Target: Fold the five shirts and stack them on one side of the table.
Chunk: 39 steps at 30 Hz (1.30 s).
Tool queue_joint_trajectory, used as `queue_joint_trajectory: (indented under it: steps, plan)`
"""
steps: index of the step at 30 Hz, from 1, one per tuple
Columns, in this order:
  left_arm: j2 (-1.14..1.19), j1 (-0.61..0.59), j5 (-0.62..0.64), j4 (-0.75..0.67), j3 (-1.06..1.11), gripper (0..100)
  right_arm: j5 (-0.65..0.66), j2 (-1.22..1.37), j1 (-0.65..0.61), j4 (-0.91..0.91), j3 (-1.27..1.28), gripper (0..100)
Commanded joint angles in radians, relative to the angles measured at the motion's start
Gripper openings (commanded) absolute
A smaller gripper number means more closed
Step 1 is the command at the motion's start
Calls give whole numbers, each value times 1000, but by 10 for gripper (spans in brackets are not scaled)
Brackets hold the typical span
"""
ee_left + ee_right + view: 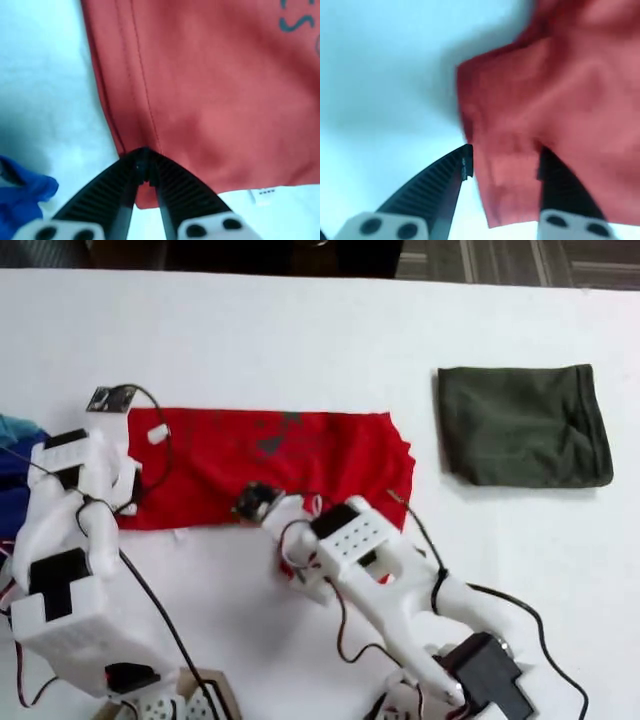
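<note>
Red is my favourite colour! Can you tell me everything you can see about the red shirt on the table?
The red cloth shirt lies on the white table as a long, mostly flat band. It has a dark print on top, a stitched hem and a small white tag. One end is rumpled. The left gripper is shut on its hem. The right gripper is open, with a corner of the fabric between its fingers.

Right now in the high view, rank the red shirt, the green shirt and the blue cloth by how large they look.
1. red shirt, spread flat: largest.
2. green shirt, folded: clearly smaller.
3. blue cloth: smallest as seen, but it is cut off at the table's left edge, so its real size is unsure.
</note>
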Motion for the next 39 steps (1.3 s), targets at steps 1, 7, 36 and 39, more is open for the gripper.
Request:
queue_joint_trajectory:
  steps: [1, 7, 36, 39]
  plan:
    - [2, 15, 6, -26, 4, 26, 8, 1, -22, -19, 17, 250]
    - [2, 15, 6, -26, 4, 26, 9, 2, -19, -82, 64, 251]
    - [2, 14, 6, -23, 4, 26, 153, 1, 231, -53, -17, 19]
    - [2, 14, 6, -23, 4, 26, 224, 2, 315, -7, -106, 19]
